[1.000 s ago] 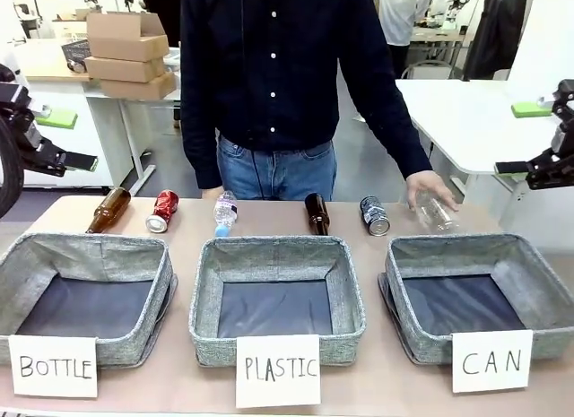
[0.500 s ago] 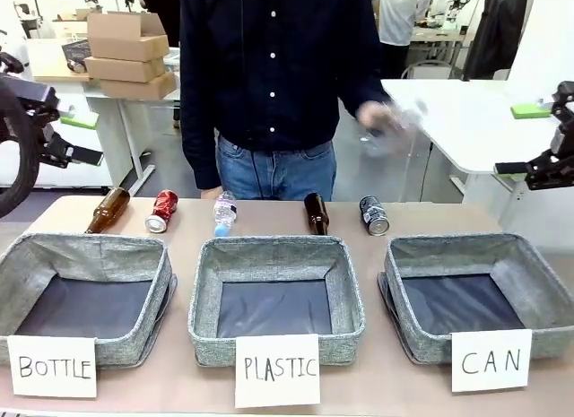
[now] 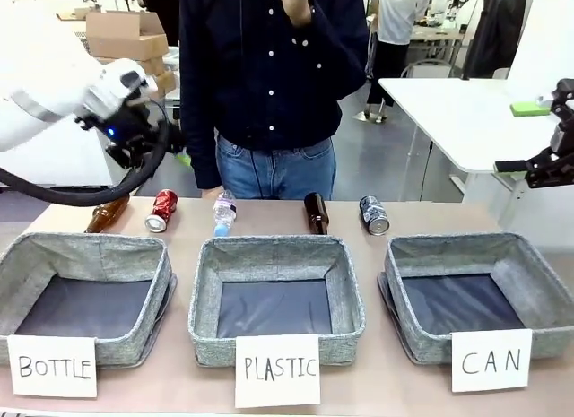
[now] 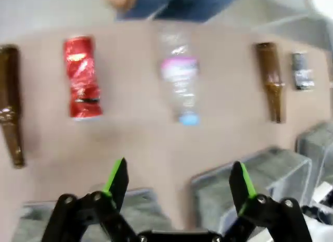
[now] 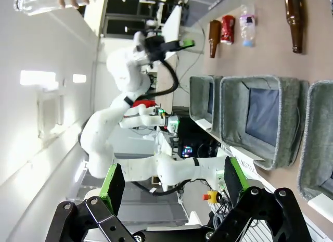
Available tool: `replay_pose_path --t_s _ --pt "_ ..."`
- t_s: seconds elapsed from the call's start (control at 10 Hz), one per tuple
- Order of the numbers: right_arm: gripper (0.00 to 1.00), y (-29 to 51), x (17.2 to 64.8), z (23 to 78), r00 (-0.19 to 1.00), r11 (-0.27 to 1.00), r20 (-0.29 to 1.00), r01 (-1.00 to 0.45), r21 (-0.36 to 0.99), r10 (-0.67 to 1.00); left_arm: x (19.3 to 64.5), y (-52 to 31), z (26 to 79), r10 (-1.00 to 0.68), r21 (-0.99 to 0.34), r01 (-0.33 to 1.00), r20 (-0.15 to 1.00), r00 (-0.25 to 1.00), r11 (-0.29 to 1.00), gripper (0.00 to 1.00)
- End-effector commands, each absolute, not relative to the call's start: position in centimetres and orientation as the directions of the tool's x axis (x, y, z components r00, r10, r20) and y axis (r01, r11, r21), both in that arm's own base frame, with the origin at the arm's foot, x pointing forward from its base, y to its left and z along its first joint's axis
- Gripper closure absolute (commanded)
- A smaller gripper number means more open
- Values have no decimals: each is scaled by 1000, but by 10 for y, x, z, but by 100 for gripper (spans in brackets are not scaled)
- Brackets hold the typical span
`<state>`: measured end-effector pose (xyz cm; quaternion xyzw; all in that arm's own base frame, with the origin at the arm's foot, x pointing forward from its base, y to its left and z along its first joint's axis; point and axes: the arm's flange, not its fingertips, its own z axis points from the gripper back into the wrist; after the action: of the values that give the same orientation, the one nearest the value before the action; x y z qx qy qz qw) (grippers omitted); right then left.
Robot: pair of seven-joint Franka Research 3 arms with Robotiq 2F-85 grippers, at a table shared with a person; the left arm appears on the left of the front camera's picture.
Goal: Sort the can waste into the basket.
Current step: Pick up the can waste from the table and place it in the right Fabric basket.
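Note:
A shiny red can (image 3: 162, 210) lies at the table's far edge, left of centre, and a dark silver-blue can (image 3: 374, 215) lies right of centre. The grey basket (image 3: 453, 244) with the "CAN" sign stands front right, with nothing in it. My left gripper (image 3: 175, 143) hovers above and behind the red can. Its wrist view shows the open gripper (image 4: 179, 182) over the bins, with the red can (image 4: 81, 78) ahead on the left and the dark can (image 4: 302, 78) far right. My right gripper (image 3: 529, 170) hangs off the table's right side; its wrist view shows it open (image 5: 171, 187) and holding nothing.
Bins signed "BOTTLE" (image 3: 90, 247) and "PLASTIC" (image 3: 273, 247) stand left and middle. Two brown bottles (image 3: 108, 211) (image 3: 316, 212) and a clear plastic bottle (image 3: 224, 212) lie in the row with the cans. The person (image 3: 269, 76) stands behind the table with a hand (image 3: 296, 4) raised high.
My left arm has swung in from the left edge to above the red can. The person lifted a clear bottle off the table's right end and raised it. My right arm stayed still.

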<state>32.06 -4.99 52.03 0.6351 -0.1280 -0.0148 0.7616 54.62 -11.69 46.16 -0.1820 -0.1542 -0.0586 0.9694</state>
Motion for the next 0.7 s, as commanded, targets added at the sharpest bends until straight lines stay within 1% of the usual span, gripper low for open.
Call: replay_pose_path --t_s 0.0,0.1,0.2,0.4,0.6 --pt "0 -50 324 521 961 172 206 -174 970 -186 598 -116 463 -76 -209 100 119 990 973 0" --pt "0 -50 324 521 961 172 206 -174 970 -186 612 -121 446 -90 -198 104 76 993 975 0" --pt "0 -50 324 521 961 172 206 -174 970 -186 622 -125 430 -104 -212 114 58 993 971 0" --pt "0 -50 324 521 961 172 206 -174 970 -186 642 -120 400 -116 -234 136 97 989 963 0" --pt "0 -50 324 521 961 172 206 -174 970 -186 653 -109 377 -82 -202 104 113 990 974 0"
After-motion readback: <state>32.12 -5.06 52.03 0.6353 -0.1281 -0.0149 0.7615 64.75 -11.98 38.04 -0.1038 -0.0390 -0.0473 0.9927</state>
